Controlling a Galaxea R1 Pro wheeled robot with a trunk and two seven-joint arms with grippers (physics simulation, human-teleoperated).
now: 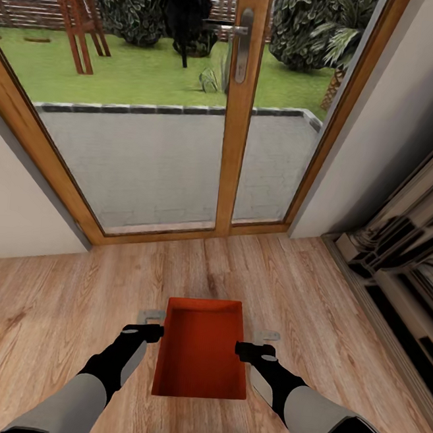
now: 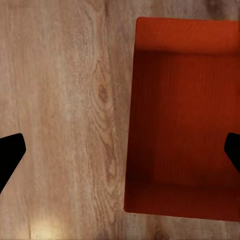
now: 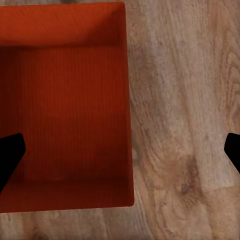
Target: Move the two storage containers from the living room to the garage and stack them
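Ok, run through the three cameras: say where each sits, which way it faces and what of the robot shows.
Head view: high on the robot, facing forward and down at the glass door; both forearms, left gripper and right gripper flank the storage container.
Left wrist view: above the container's wall, looking straight down; dark fingertips at the edges.
Right wrist view: same, over the opposite wall; fingertips show.
Shared: the storage container and wood-plank floor.

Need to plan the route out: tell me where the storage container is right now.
In the head view the storage container sits low and central between the left gripper and right gripper, over the wood-plank floor before the glass door.
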